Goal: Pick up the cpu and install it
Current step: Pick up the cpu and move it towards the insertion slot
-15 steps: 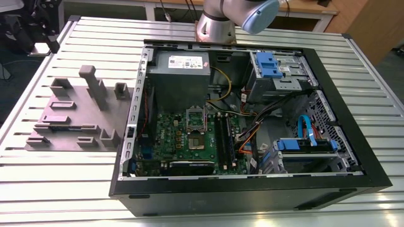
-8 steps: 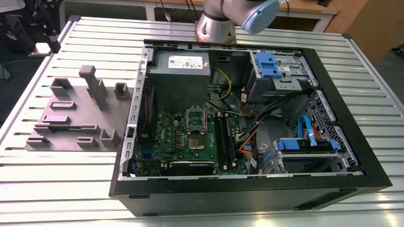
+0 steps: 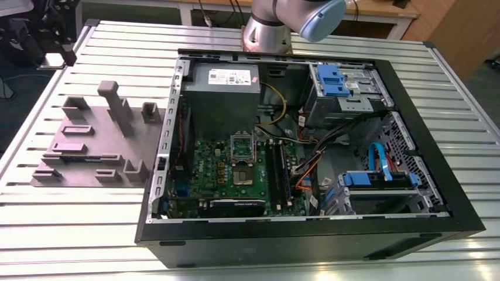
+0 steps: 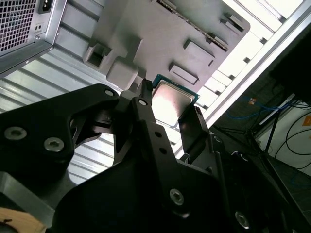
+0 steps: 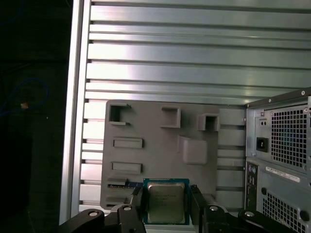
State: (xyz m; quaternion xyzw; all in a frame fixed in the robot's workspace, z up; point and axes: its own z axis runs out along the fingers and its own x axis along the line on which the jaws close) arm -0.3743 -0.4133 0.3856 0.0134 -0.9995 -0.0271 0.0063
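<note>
**A:** Second wrist view first. Looking at the gripper (image 4: 170, 110): narrowed right down and pinched onto the cpu (image 4: 173, 101), with a black finger (image 4: 146, 99) against each of two opposite edges. Same story in the first wrist view, with the chip's shiny metal top facing the camera.

**B:** Agreed. Reads as a held chip, not a parked one. Hanging above the grey fixture tray (image 5: 155, 145) and the slatted table (image 5: 170, 58), judging by its size against the tray's pockets.

**A:** So up off the tray, and well apart from the socket (image 3: 243, 175) on the motherboard (image 3: 222, 158) inside the open case (image 3: 312, 240). Quite a trip across, going by the exterior view.

**B:** Bit worried about that grip, honestly. Only thin edges to hold by, so could slip or twist under a jolt. Then ends up skewed between the fingers, or dropped onto the slats.

**A:** Also wary of orientation. Can't make out any corner mark or notches from here. Potentially bent contacts from a wrong rotation or a tilted landing.

**B:** Yep. Plus a crowded neighbourhood: loose cables (image 3: 312, 158) beside the board and the hinged metal frame (image 3: 240, 143) just next to the socket. Could easily snag a finger or knock the chip crooked.
</note>
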